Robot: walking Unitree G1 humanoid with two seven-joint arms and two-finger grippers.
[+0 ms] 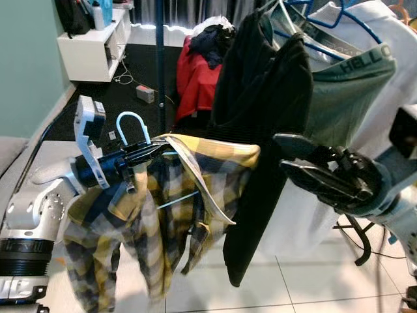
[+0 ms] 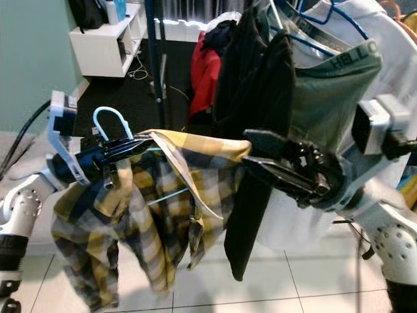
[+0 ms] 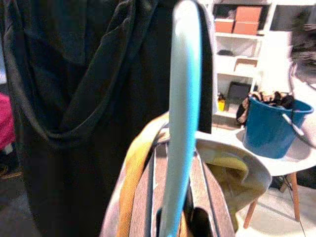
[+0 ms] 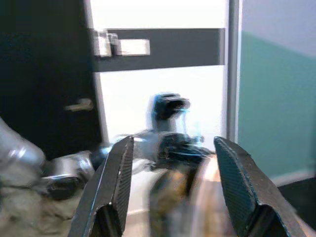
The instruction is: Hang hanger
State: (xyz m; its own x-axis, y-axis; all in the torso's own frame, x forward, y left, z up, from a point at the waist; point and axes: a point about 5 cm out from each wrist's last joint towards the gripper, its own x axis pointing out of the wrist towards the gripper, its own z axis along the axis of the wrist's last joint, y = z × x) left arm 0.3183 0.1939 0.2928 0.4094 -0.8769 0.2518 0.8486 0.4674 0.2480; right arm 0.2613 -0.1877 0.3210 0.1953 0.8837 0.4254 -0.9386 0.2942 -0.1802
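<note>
hanger held short of a crowded rail

eye views: the left hand (image 1: 144, 153) is clamped on the neck of a pale blue hanger (image 1: 133, 126) carrying a yellow plaid shirt (image 1: 150, 222), which droops below it. the landmark is the black garment (image 1: 260, 130) hanging from the rack; the hanger sits beside it, on the robot's left and lower than its shoulders. the right hand (image 2: 260, 153), fingers spread wide and holding nothing, points at the shirt's collar from the other side, in front of the black garment. a green t-shirt (image 1: 345, 91) and a white garment (image 2: 397, 72) hang just beyond it, a red garment (image 1: 199, 78) behind it. the dark pole (image 1: 160, 65) rises behind the hook.

left wrist view: the hook stands up between the fingers, the black garment close ahead, a blue bucket (image 3: 274, 128) well off to its side.

right wrist view: wide fingers (image 4: 111, 192) frame the blurred shirt.

judgement: the hook could snag the packed clothes, or the loose shirt slide off if the hanger tilts.
</note>
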